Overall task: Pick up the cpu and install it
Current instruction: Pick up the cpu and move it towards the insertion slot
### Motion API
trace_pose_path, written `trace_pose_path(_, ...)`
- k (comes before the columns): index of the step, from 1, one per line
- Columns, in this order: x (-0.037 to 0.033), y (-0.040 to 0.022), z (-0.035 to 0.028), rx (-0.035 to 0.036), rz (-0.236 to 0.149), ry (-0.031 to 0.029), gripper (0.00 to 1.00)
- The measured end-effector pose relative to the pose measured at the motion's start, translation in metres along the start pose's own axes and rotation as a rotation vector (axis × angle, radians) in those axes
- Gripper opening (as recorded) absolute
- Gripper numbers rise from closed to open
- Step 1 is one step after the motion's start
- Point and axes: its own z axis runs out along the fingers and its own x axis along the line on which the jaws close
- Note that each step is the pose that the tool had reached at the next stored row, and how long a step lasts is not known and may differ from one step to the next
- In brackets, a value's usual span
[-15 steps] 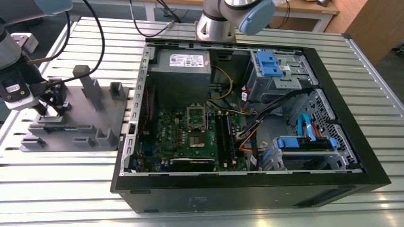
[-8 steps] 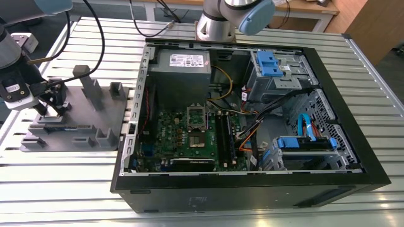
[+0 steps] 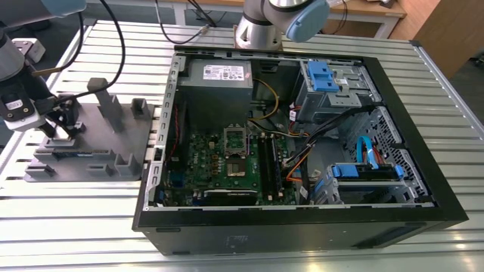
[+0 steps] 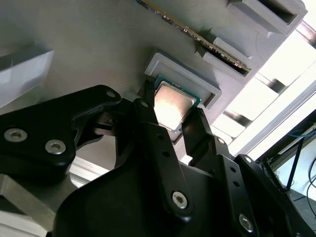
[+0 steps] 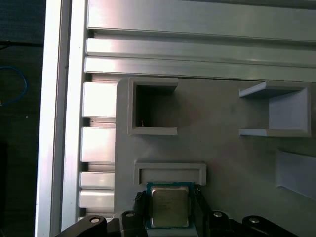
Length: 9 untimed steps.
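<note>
Black matte fingers (image 4: 158, 143) of the gripper (image 4: 172, 111) sit closest to me in the second wrist view. They're hard angular links w/ silver screw heads, and they're pinching the cpu (image 4: 173, 101) by two opposite edges. The chip is a small flat square w/ a shiny silver lid and a thin dark-green rim, catching a warm glare. In that view it overlaps the wall of a low rectangular pocket (image 4: 197, 79), so it isn't seated flat inside the pocket. In the first wrist view I see the same grip: the gripper (image 5: 169, 210) has a finger on either side of the cpu (image 5: 169, 206), just beside the pocket's rim (image 5: 170, 168). Around it is the grey tray (image 5: 222, 133), smooth moulded plastic w/ boxy open-topped holders. A long narrow memory stick (image 4: 197, 37) stands on edge in slotted blocks nearby. In the exterior view the gripper (image 3: 60, 127) hangs over the tray (image 3: 90, 164) at the exterior view's left, on a ribbed aluminium table (image 3: 76, 215). The black pc case (image 3: 423, 187) lies open, well apart toward the exterior view's right. Its green motherboard (image 3: 204, 170) shows the metal socket frame (image 3: 236, 139) near mid-board.
</note>
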Motion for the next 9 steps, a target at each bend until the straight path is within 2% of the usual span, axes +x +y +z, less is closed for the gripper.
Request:
trace_pose_path(3, -0.0002, 0.0001, -0.0021, -0.0002, 0.0, -0.0004, 0.47)
trace_pose_path(9, -0.0001, 0.0002, -0.0016, 0.0001, 0.0, -0.0002, 0.47)
